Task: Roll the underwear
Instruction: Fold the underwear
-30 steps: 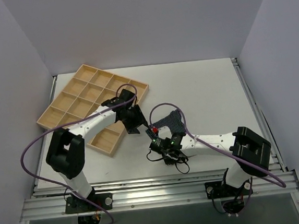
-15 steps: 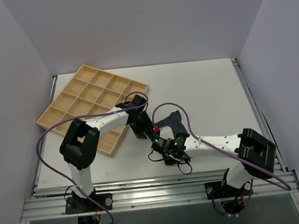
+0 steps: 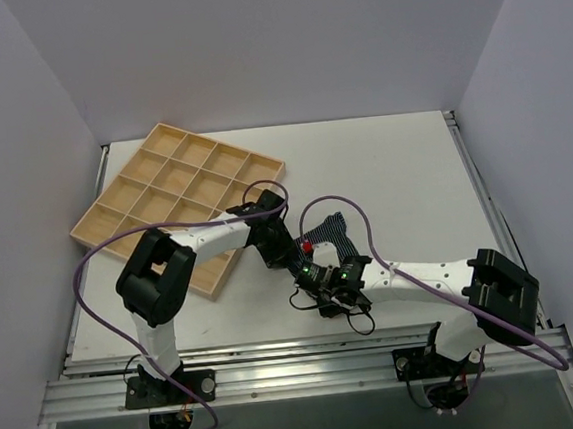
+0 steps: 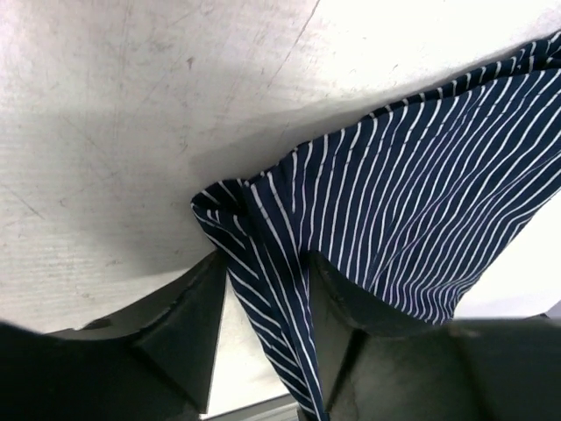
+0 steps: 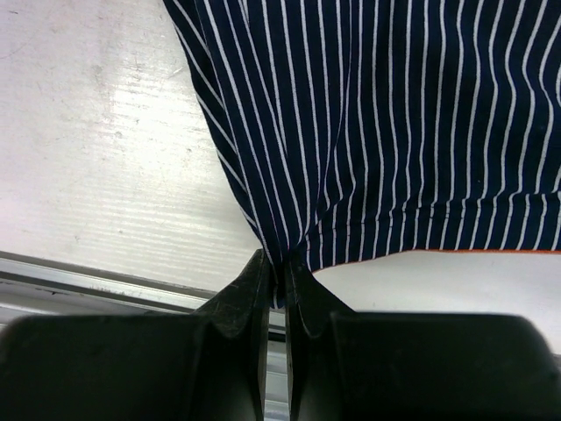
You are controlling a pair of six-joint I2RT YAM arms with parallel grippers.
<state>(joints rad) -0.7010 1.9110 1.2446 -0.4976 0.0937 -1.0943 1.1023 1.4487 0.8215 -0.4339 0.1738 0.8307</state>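
Navy striped cloth is what both pincers must manage. The underwear [image 3: 330,233] lies on the table [image 3: 393,165] just off the near right side of the wooden tray [image 3: 147,166], apart from it and in none of its cells.

Your right gripper [image 5: 279,263] is pressed together on the hem, pinching a small tuck of cloth, a little farther from the tray than the left one. Your left gripper [image 4: 265,263] stands spread, its fingers straddling a raised fold at the corner nearest the tray. A gap shows beside the cloth, so nothing is clamped there yet.

I judge the step in hand to be securing this second corner so the roll can begin. Bring the left fingers together only once the fold sits deep between the pads, not at the tips. Hold both pinches level and the edge between them taut, or the roll will likely come out skewed. Lift little; let the cloth turn over itself on the table, away from the tray's wall so it cannot snag.
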